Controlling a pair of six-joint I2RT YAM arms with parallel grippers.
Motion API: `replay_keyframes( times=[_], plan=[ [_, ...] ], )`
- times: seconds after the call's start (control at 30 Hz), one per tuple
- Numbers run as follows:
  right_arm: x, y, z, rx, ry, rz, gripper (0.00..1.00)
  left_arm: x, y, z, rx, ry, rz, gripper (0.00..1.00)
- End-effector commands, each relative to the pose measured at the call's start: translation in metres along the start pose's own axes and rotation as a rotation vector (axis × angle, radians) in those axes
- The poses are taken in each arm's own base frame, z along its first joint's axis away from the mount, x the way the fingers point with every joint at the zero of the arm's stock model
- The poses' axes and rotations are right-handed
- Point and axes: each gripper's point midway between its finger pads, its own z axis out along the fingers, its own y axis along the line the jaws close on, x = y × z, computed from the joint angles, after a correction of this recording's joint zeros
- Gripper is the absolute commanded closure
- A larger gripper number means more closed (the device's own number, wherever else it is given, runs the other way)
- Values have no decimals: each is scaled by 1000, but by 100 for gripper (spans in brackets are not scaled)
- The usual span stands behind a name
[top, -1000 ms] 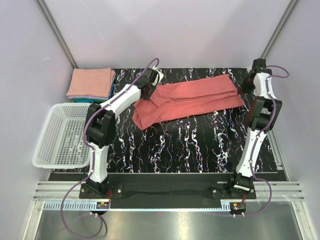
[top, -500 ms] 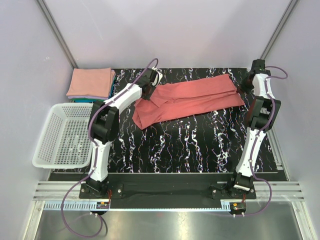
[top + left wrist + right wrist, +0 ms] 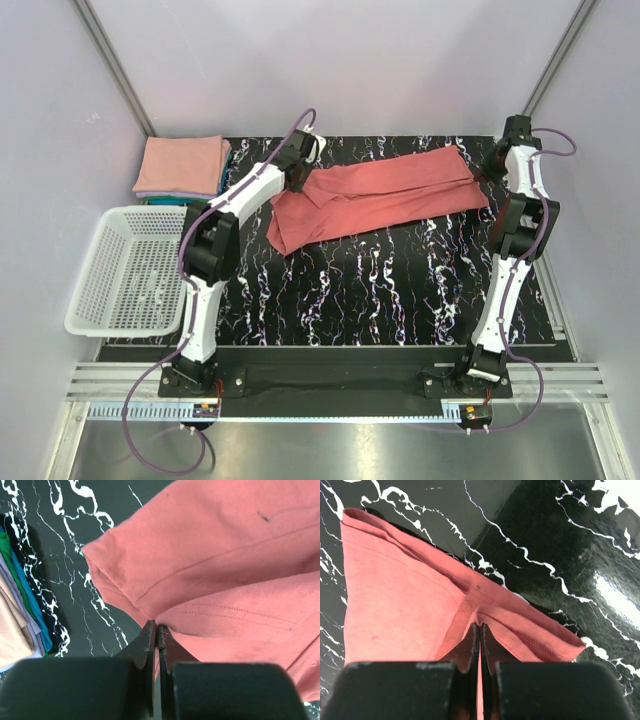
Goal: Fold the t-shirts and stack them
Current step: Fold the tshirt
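Coral-red cloth is stretched across the far part of the table [image 3: 380, 280]: one t-shirt [image 3: 375, 195], folded only lengthwise, is pinched at its ends by the left gripper [image 3: 156, 632] and the right gripper [image 3: 480, 630], both clenched on it. Some folded shirts [image 3: 180, 165] are already stacked at the far left corner. Further folds and the stacking are judged to remain. The basket [image 3: 88, 290] stands beside the stack, out of the way.

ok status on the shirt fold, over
Both shut: left claw on one end of the coral shirt, right claw on the other. Shirt stretched across the far table. Off left: folded stack and basket, apart from it.
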Motion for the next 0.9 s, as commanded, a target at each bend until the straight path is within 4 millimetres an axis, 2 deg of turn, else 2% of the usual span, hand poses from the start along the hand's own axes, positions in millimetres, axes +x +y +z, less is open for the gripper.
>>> replay_keyframes(
  times=[0.0, 0.17, 0.37, 0.87],
  plan=[
    [-13, 7, 0, -12, -45, -7, 100, -19, 10, 8, -25, -54, -28, 100],
    [-13, 9, 4, -22, -51, -1, 100, -21, 6, 17, -13, -59, -30, 100],
    [-16, 12, 7, -31, -61, 11, 100, -28, 10, 28, -28, -73, -41, 100],
    [-19, 14, 9, -36, -73, 26, 100, -29, 15, 38, -16, -80, -67, 100]
  ],
)
